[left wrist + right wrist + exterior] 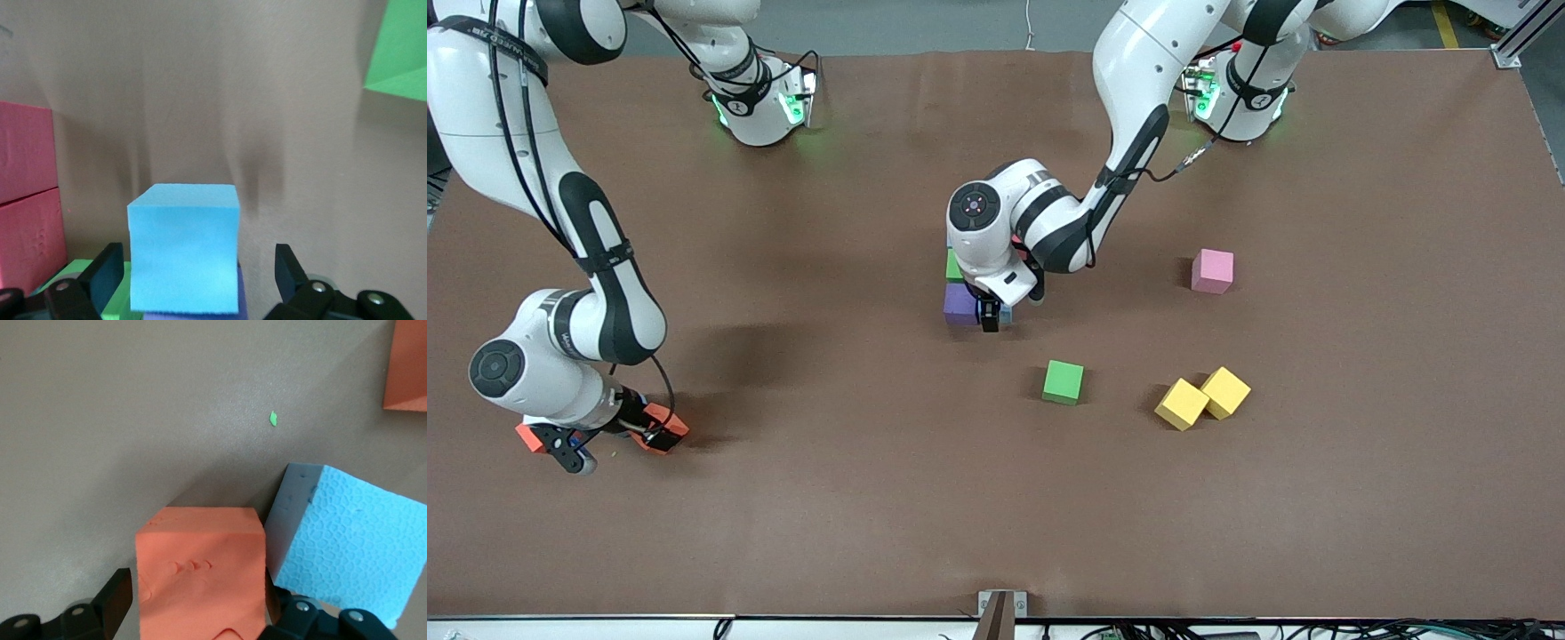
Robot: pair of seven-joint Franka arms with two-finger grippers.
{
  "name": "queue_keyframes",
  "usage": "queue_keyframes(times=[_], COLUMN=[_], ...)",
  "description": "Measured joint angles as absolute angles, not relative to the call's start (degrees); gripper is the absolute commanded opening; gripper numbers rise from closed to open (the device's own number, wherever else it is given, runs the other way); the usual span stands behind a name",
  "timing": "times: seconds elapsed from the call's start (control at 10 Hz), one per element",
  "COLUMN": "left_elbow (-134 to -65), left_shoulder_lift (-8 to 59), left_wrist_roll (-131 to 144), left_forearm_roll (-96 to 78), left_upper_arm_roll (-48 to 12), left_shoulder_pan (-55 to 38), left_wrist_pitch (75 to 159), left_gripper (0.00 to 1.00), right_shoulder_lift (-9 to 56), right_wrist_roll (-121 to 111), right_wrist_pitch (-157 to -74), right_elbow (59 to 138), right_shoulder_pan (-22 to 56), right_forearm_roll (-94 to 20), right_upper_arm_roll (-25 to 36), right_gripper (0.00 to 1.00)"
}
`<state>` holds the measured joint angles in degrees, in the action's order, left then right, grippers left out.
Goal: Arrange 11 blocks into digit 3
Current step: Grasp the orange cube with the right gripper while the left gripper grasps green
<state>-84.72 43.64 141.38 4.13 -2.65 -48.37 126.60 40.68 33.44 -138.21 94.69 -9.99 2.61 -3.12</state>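
Left gripper [193, 283] — astride blue cube [185, 253]

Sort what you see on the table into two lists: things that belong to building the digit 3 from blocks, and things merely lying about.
Belonging to the job:
- blue block between the left end effector fingers
- purple block
- green block
- two yellow blocks
- orange block at the right end effector
- second blue block beside it

Lying about:
- pink cube
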Motion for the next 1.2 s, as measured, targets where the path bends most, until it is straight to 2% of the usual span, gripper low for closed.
queue_keyframes(times=[0.1, 0.2, 0.5, 0.8, 1.0, 1.2], left_elbow=[-84.4, -84.3, -84.4, -84.9, -85.3, -85.3], left_shoulder_lift=[41.9, 39.4, 34.1, 35.2, 37.9, 41.1], left_wrist_roll=[140.8, 139.2, 131.1, 117.5, 113.6, 114.7], left_forearm_roll=[5.4, 6.1, 6.6, 6.6, 6.6, 6.6], left_upper_arm_roll=[-2.6, -2.6, -2.0, -2.1, -2.2, -2.5], left_shoulder_pan=[-48.2, -48.0, -43.1, -33.2, -31.2, -31.9], left_wrist_pitch=[124.1, 120.8, 116.2, 119.5, 126.7, 131.8], left_gripper=[1.0, 1.0, 1.0, 1.0, 1.0, 1.0], right_shoulder_lift=[40.7, 40.6, 40.7, 39.9, 35.4, 32.1], right_wrist_roll=[33.3, 33.2, 32.9, 32.4, 32.4, 37.1], right_wrist_pitch=[-138.2, -138.0, -138.0, -132.2, -124.6, -121.5], right_elbow=[94.6, 94.4, 94.2, 93.0, 92.2, 92.2], right_shoulder_pan=[-10.0, -10.0, -9.8, -6.9, 0.0, 10.4], right_forearm_roll=[2.6, 2.7, 2.7, 2.7, 2.7, 2.6], right_upper_arm_roll=[-3.1, -3.1, -3.2, -4.0, -4.6, -4.9], right_gripper=[0.06, 0.0, 0.0, 0.0, 0.0, 0.0])
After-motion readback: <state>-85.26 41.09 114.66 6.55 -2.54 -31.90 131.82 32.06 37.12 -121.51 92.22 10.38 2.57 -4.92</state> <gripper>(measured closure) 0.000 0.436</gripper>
